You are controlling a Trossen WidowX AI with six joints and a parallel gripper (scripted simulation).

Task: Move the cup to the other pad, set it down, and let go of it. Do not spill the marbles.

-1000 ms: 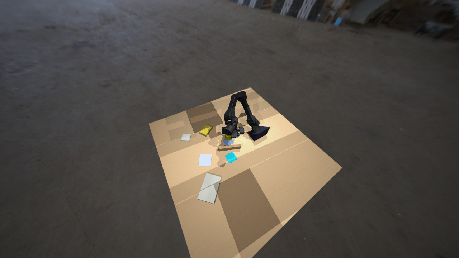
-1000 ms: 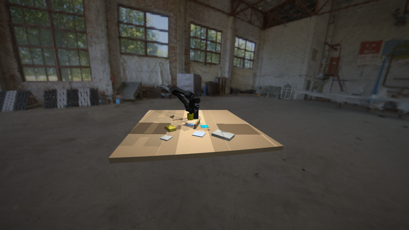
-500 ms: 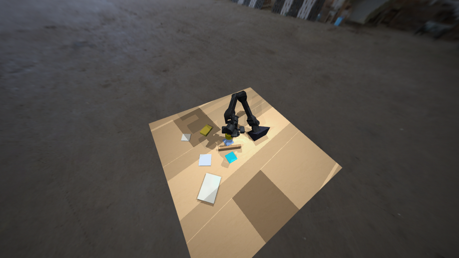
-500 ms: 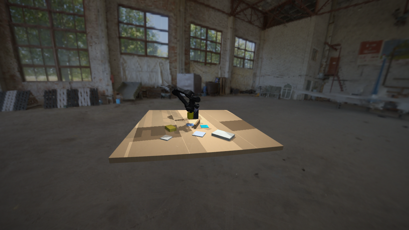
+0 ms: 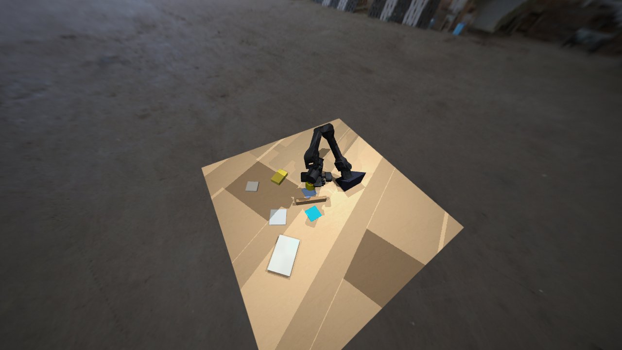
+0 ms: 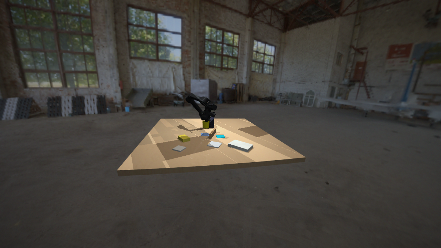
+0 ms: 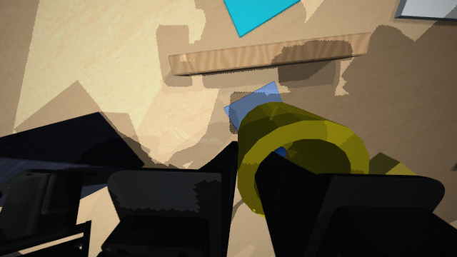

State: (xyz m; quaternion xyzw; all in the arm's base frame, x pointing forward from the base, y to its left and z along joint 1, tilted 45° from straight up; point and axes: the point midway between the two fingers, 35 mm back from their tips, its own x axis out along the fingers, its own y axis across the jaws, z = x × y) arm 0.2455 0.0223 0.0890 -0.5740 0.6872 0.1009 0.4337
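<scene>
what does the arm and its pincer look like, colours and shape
The arm is matte black all over, built of slim boxy links with rounded joint housings, on a dark wedge-shaped base. The pincer has two broad, flat black fingers with rounded corners. No cables, labels or markings show in any view.

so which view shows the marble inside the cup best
The wrist view: it looks into the open mouth of the yellow cup, where a blue marble shows beside the tool finger gripping the rim. The top view shows only the cup's outside under the arm; the exterior view shows a small side-on cup, no marble.
</scene>
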